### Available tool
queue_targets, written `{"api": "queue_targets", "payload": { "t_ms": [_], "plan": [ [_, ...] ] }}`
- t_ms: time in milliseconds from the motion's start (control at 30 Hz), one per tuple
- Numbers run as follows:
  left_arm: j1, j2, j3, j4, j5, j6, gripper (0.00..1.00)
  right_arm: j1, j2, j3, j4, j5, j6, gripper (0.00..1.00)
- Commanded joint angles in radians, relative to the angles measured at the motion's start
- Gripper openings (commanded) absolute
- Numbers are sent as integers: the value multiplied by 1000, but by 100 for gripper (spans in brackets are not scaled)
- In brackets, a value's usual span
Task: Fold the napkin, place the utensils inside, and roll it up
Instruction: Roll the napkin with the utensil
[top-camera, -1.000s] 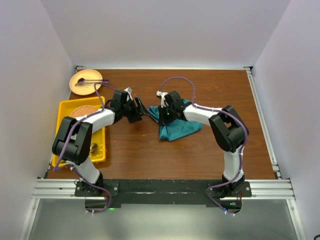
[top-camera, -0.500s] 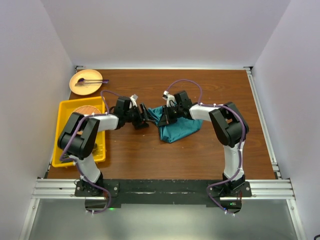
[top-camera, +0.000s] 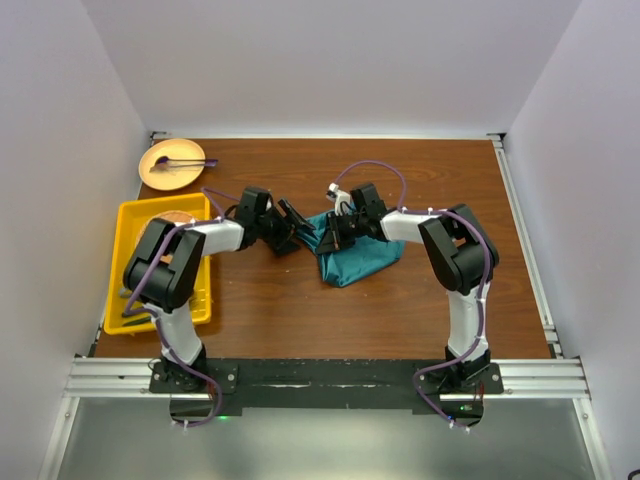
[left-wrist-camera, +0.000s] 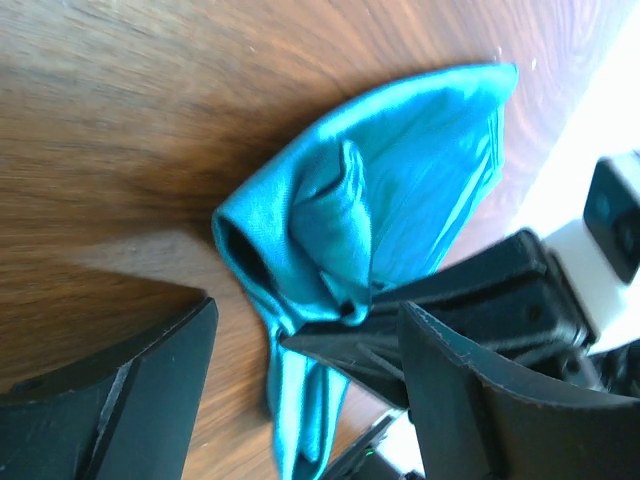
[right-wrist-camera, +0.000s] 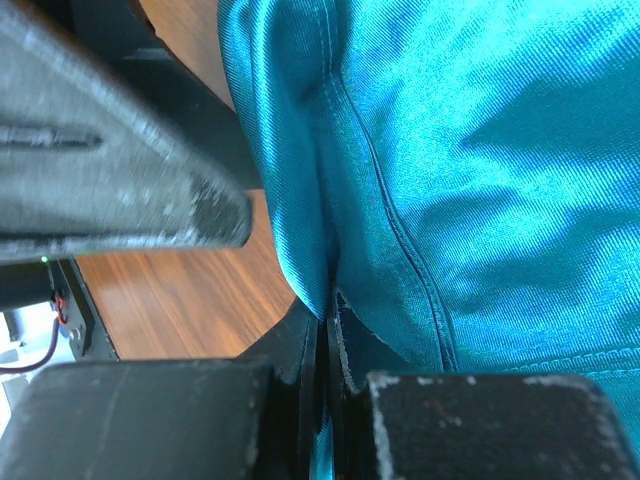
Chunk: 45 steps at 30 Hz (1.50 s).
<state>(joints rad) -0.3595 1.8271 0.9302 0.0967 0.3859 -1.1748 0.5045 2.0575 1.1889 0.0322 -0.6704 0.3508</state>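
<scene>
The teal napkin (top-camera: 358, 257) lies crumpled on the brown table, right of centre. My right gripper (top-camera: 333, 232) is shut on a fold at its left edge; the right wrist view shows the cloth (right-wrist-camera: 470, 170) pinched between the closed gripper (right-wrist-camera: 325, 325). My left gripper (top-camera: 289, 229) is open and faces it from the left. In the left wrist view its gripper (left-wrist-camera: 305, 325) straddles the bunched napkin corner (left-wrist-camera: 350, 220) without clamping it. I cannot make out the gold utensils in any view.
A yellow tray (top-camera: 128, 225) sits at the left, partly under my left arm. A tan plate (top-camera: 172, 165) with a purple-ended stick stands at the back left. White walls enclose the table on three sides.
My left gripper has moved right, up to the napkin's left corner. My right gripper, holding the cloth, has stayed almost in place.
</scene>
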Motion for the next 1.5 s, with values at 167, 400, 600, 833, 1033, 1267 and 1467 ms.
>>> {"api": "queue_targets", "payload": {
  "t_ms": [167, 400, 600, 833, 1033, 1267, 1467],
  "plan": [
    [-51, 113, 150, -272, -183, -37, 76, 2, -5, -31, -9, 6, -39, 0],
    [-70, 164, 208, -397, -291, 10, 71, 3, -4, -11, -11, -1, -74, 0],
    [-75, 147, 196, -427, -432, 116, 67, 2, 7, 14, -55, 5, -127, 0],
    [-24, 31, -7, -121, -305, 210, 69, 0, 7, 8, -41, -44, -95, 0],
    [-32, 84, 2, -112, -211, 159, 68, -1, 4, 24, -37, -70, -65, 0],
    [-41, 8, -11, -155, -295, 231, 71, 0, -6, 46, -155, 28, -147, 0],
    [-41, -136, -80, -143, -272, 308, 73, 31, -65, 89, -293, 158, -202, 30]
  ]
}}
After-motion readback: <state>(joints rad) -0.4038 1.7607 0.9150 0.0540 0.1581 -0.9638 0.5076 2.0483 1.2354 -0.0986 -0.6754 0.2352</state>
